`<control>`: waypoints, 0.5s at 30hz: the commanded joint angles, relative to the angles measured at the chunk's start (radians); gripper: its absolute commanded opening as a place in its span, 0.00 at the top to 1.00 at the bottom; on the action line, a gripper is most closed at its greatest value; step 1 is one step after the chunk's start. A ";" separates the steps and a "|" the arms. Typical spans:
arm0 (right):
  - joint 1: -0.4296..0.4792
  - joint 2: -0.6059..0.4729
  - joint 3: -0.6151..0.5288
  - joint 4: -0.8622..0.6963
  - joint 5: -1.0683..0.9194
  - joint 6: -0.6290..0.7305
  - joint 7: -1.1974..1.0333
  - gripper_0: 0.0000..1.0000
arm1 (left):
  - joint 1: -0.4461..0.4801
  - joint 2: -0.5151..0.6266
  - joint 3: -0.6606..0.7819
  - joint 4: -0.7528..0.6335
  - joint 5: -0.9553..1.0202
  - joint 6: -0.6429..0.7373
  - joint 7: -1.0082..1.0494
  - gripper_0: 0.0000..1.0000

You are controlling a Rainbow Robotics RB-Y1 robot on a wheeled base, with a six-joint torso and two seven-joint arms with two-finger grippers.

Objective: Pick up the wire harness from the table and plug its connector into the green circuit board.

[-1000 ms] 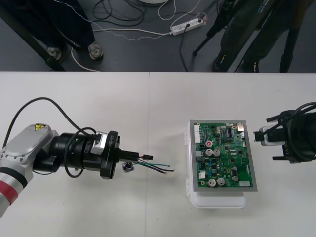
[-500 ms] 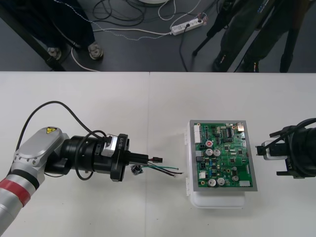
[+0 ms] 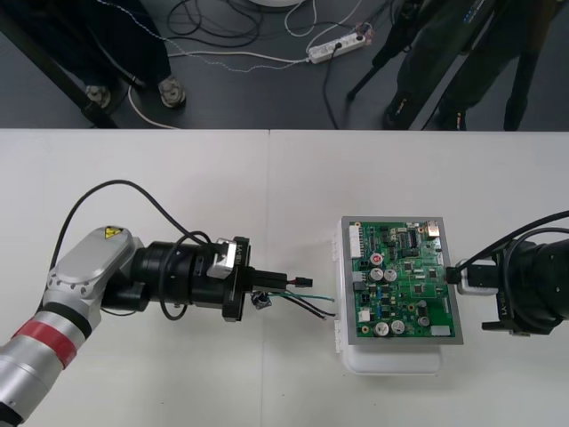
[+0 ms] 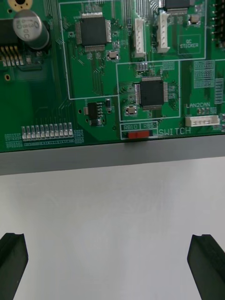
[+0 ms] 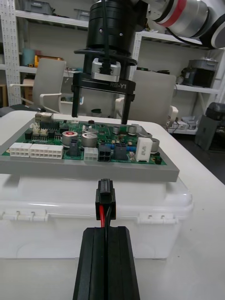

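My left gripper (image 3: 284, 283) is shut on the wire harness just behind its small black plug (image 3: 305, 282), which points at the green circuit board (image 3: 404, 280) and stops a short gap left of it. The loose wires (image 3: 316, 304) and the round socket (image 3: 260, 301) trail under the fingers. In the left wrist view the plug (image 5: 105, 193) sticks out past the shut fingers (image 5: 93, 253), level with the white base (image 5: 93, 211) below the board (image 5: 84, 140). My right gripper (image 3: 462, 277) stands open at the board's right edge, its fingers (image 4: 11, 262) far apart before the board (image 4: 112, 70).
The board sits on a white base (image 3: 391, 360) at the table's right. From the left wrist, the right gripper (image 5: 101, 101) stands over the board's far side. Bare table lies left of and in front of the board. Cables and a power strip (image 3: 336, 46) lie on the floor beyond.
My left arm has carried the harness to the right, closing most of the gap to the board. The right gripper has shifted slightly left and nearer, up to the board's right edge.
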 commanded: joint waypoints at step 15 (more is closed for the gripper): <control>0.008 0.056 0.072 -0.025 0.104 -0.004 -0.068 0.00 | -0.079 -0.083 -0.047 -0.007 -0.054 0.101 -0.052 1.00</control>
